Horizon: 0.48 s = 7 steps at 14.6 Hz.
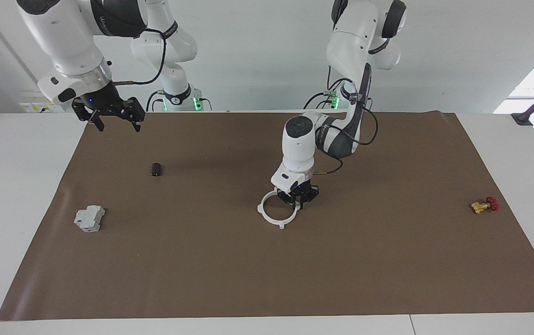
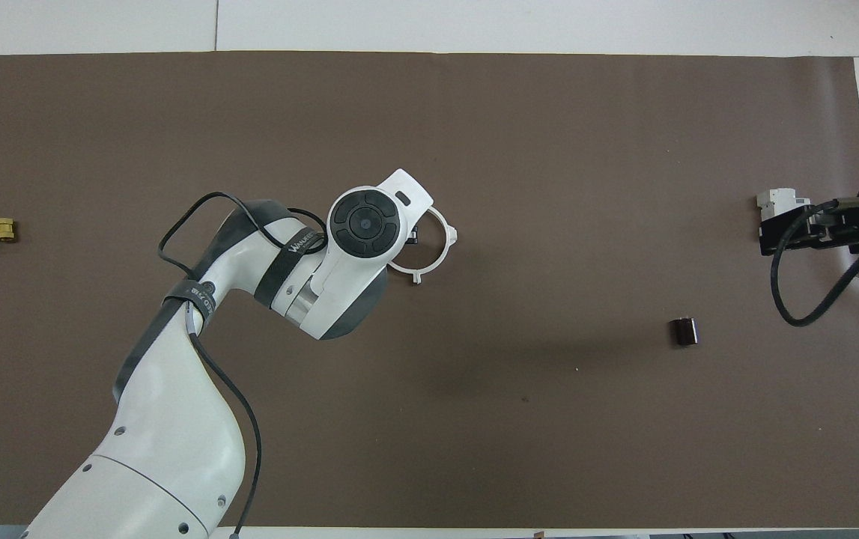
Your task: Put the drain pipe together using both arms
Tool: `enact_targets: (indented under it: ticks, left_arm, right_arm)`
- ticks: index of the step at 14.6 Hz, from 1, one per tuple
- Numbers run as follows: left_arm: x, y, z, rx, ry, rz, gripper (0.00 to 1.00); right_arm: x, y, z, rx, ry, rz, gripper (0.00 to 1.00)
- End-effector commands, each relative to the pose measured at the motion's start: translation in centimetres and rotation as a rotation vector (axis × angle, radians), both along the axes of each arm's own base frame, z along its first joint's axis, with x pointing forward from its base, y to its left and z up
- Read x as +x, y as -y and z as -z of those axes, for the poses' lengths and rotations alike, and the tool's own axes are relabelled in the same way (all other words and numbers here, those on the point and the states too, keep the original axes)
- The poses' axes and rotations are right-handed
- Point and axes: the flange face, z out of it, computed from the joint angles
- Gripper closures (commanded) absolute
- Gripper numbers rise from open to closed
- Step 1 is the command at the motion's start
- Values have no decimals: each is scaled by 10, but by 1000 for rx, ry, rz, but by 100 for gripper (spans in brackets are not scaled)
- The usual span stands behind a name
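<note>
Brown mat over white table, pale wall at the robots' end. White drain pipe ring at mat's middle, rim pinched by clenched left gripper. Right gripper, fingers spread, empty, over mat's corner. Grey block; dark cylinder; yellow-and-red valve.

Left gripper down at mid-mat, clamped on the rim of the drain pipe, whose white ring lies joined on the brown mat. Right gripper raised with fingers spread over the mat's corner at the right arm's end. Below it a small dark cylinder, then a grey block; a yellow-and-red valve toward the left arm's end.
</note>
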Motion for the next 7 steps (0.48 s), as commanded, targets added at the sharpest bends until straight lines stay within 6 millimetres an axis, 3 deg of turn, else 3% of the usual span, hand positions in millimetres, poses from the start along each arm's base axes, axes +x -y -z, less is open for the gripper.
enact_targets:
  ticks: [1,7]
  left_arm:
    - [-17,1,3,30,-11,11,100]
    - [-14,0,2,23,-2,10,100]
  right_arm:
    - [-3,5,-5,4,13,-24,0]
    - [-2,6,-5,4,19,-22,0]
